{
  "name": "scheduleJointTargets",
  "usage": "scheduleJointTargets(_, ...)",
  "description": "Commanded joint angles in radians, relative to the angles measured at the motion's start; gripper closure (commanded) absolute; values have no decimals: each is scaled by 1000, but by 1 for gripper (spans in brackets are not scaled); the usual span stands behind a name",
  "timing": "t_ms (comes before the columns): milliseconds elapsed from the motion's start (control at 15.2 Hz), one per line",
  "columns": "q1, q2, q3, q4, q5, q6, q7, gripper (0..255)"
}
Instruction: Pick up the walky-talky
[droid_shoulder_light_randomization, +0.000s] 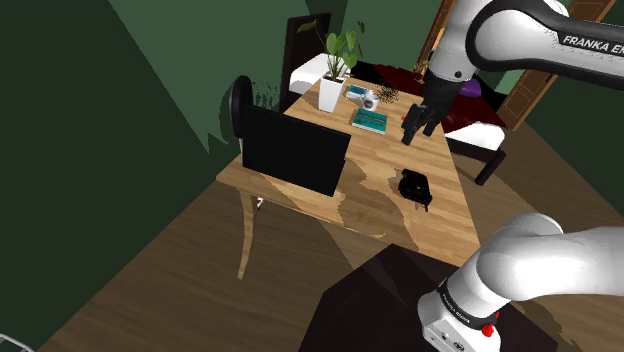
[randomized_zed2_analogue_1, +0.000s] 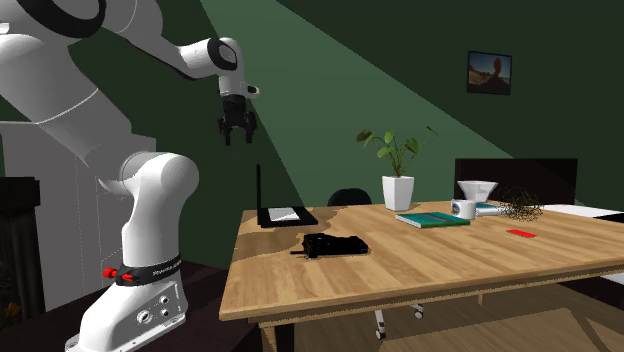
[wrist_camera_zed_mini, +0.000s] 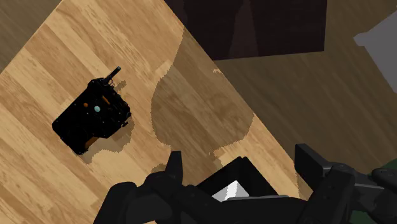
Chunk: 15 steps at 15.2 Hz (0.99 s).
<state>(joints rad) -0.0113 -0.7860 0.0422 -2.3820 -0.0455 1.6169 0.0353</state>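
Note:
The walky-talky (droid_shoulder_light_randomization: 414, 186) is a black handset with a short antenna, lying flat on the wooden table (droid_shoulder_light_randomization: 445, 228) near the stand's end. It also lies on the table in the second exterior view (randomized_zed2_analogue_1: 334, 244) and in the wrist view (wrist_camera_zed_mini: 92, 117), where a small green dot and orange marks show on its face. My gripper (droid_shoulder_light_randomization: 412, 127) hangs high above the table (randomized_zed2_analogue_1: 237, 130), well clear of the walky-talky. Its fingers (wrist_camera_zed_mini: 173, 168) stand apart with nothing between them, so it is open.
An open black laptop (droid_shoulder_light_randomization: 295, 150) stands on the table at the shoulder view's left. A white potted plant (droid_shoulder_light_randomization: 331, 92), a teal book (droid_shoulder_light_randomization: 369, 120) and a mug (droid_shoulder_light_randomization: 367, 98) sit at the far end. A dark wire ball (randomized_zed2_analogue_1: 520, 207) and a red slip (randomized_zed2_analogue_1: 520, 232) lie there too.

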Motion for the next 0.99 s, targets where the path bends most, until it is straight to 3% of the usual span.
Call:
scheduleJointTargets(0, 0, 0, 0, 0, 0, 0, 0, 0)
scheduleJointTargets(924, -201, 100, -212, -254, -73, 356, 49, 0)
